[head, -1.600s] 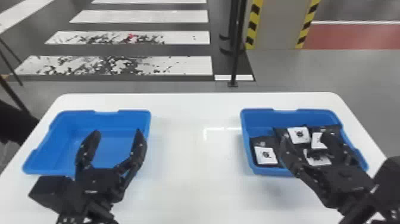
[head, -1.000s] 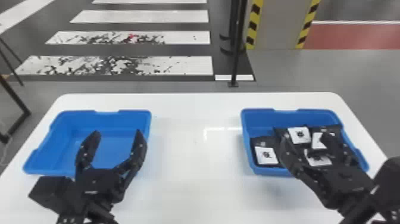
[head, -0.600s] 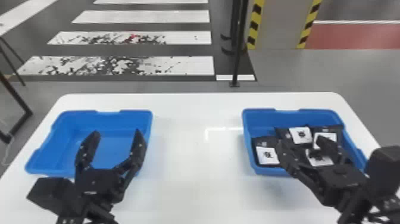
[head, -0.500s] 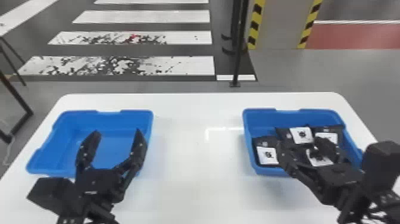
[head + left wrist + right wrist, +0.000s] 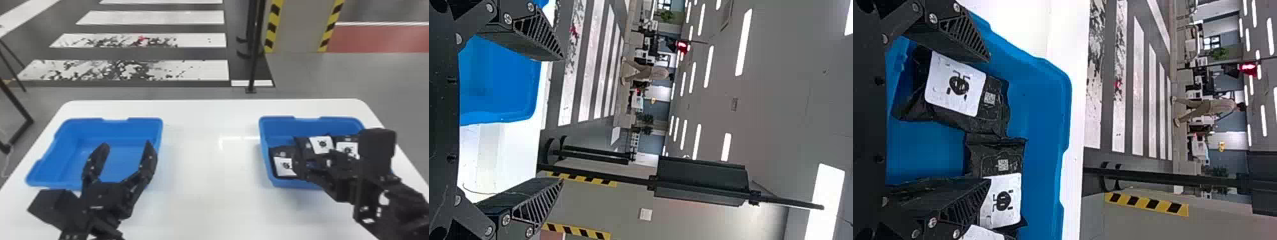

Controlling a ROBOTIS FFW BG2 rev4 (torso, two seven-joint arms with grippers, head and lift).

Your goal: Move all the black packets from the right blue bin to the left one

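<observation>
"Swings the right gripper down and inward at the head view's right; keeps the left gripper [image 5: 127, 145] parked and spread over the left bin [image 5: 111, 126], at left."

"Holding anything?"

"Nothing. Keeps the right gripper [image 5: 988, 120] spread too, low over the black packets [image 5: 322, 145] in the right blue bin [image 5: 277, 124], at right."

"Risks?"

"Perhaps pinching two at once, because of lying so close together; perhaps losing the hold, from too shallow a bite after that wrist turn."

"Pose?"

"Reaching in from the lower right, slanting toward the upper left, with fingertips well parted."
</observation>
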